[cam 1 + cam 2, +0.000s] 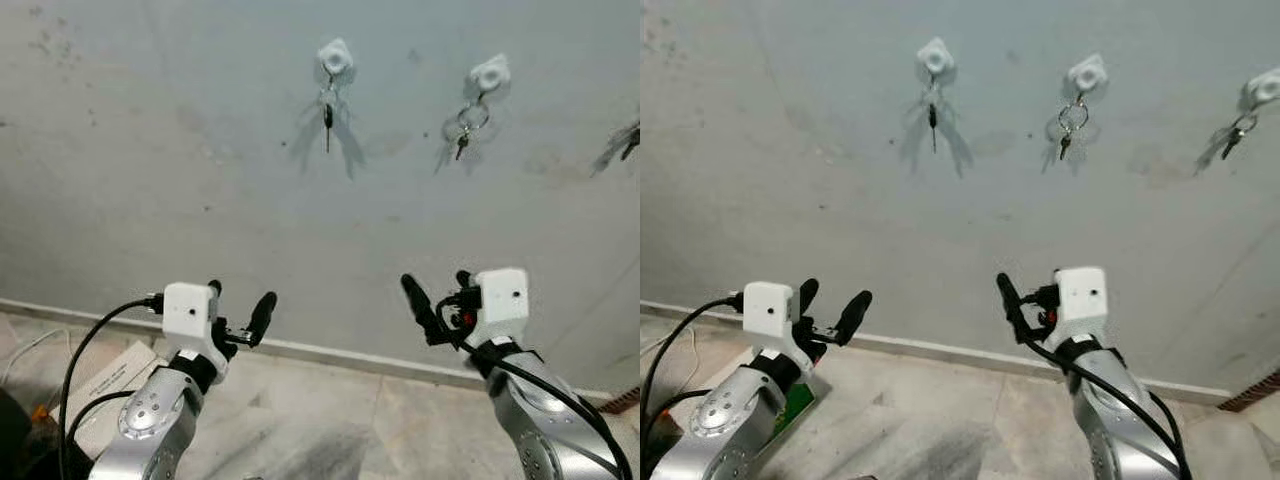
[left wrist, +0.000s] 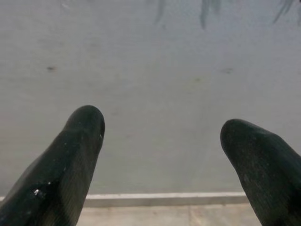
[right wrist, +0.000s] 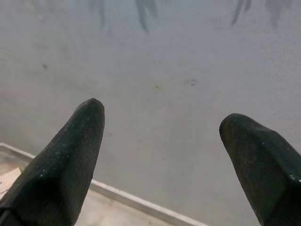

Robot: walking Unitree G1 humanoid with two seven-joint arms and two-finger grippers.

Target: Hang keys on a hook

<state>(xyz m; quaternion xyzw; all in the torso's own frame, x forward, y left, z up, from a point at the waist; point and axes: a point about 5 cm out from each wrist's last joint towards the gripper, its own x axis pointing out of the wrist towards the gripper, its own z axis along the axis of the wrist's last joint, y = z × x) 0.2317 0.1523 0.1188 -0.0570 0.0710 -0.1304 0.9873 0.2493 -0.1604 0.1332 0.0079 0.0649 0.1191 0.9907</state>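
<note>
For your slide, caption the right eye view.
Three wall hooks each hold keys; both grippers, left and right, open below.

home entry wall | white hooks [image 1: 336, 56] with keys [image 1: 327, 112] | tiled floor [image 1: 330, 420], baseboard [image 1: 330, 352]

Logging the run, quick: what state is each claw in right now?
Left claw: open, holding nothing, facing the wall.
Right claw: open, holding nothing, below the hung keys.
</note>
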